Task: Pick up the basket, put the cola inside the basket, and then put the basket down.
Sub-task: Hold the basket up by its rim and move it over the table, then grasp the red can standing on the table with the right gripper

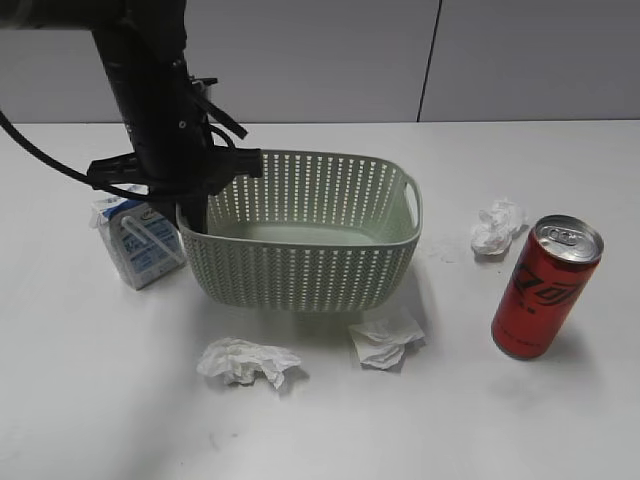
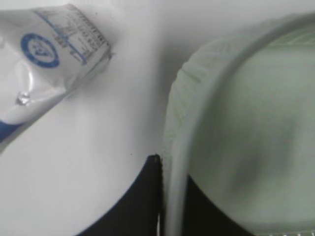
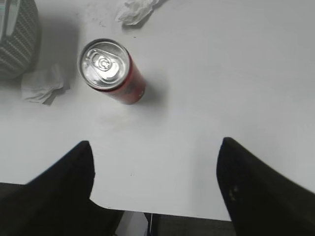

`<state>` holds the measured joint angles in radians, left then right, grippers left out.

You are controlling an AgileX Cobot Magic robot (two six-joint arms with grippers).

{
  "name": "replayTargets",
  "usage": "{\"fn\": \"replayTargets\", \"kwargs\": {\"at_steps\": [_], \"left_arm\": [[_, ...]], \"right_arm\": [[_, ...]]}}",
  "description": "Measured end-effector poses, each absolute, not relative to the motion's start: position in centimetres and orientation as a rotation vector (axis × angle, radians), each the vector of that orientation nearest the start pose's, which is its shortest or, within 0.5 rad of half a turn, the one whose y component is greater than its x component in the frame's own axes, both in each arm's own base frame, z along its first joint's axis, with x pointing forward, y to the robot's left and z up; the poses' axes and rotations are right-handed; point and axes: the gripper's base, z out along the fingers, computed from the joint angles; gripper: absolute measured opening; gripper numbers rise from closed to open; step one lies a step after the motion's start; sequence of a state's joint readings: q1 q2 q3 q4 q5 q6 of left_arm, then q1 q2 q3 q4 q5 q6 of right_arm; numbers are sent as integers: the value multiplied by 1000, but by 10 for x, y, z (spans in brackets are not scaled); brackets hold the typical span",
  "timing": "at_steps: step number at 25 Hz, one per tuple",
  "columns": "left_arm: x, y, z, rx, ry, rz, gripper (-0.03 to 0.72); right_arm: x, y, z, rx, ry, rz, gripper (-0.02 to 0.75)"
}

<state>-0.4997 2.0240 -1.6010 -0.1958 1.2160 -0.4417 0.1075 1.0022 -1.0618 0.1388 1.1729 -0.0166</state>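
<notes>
The pale sage-green basket [image 1: 300, 260] is held just above the white table, empty. My left gripper [image 1: 195, 215] is shut on the basket's left rim; in the left wrist view the rim [image 2: 177, 187] runs between the two black fingers [image 2: 170, 196]. The red cola can [image 1: 545, 288] stands upright at the right, apart from the basket. In the right wrist view the cola [image 3: 112, 71] shows from above, ahead and to the left of my right gripper [image 3: 155, 147], which is open, empty and above the table's near edge. The right arm is out of the exterior view.
A blue-and-white drink carton [image 1: 138, 240] stands just left of the basket, also in the left wrist view [image 2: 44, 64]. Crumpled tissues lie at front left [image 1: 245, 362], front of the basket [image 1: 385, 340], and right [image 1: 497, 226]. A grey wall is behind.
</notes>
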Motion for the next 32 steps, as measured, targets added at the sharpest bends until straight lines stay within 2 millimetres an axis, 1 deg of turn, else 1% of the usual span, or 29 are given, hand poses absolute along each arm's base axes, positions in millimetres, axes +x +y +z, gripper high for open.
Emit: {"fn": "replayTargets", "kwargs": {"at_steps": [3, 5, 7, 11, 14, 17, 22, 32], "left_arm": [[348, -208, 209, -11, 3186, -272, 3], [349, -208, 209, -10, 3181, -270, 3], [349, -208, 209, -8, 3178, -272, 3], [349, -208, 209, -7, 3171, -275, 3], [350, -209, 209, -6, 3167, -278, 3], [351, -209, 209, -6, 3155, -279, 3], [352, -208, 208, 2, 3146, -263, 3], [353, -206, 208, 14, 3137, -234, 3]], "right_arm": [[202, 53, 360, -212, 2659, 260, 584], [219, 66, 355, -247, 2696, 274, 584], [235, 79, 345, -278, 2746, 265, 589], [258, 92, 317, -272, 2834, 229, 641], [276, 97, 299, -230, 2856, 219, 654], [287, 101, 284, -178, 2877, 218, 657], [298, 104, 263, -100, 2951, 200, 657], [308, 107, 226, -57, 3103, 146, 657]]}}
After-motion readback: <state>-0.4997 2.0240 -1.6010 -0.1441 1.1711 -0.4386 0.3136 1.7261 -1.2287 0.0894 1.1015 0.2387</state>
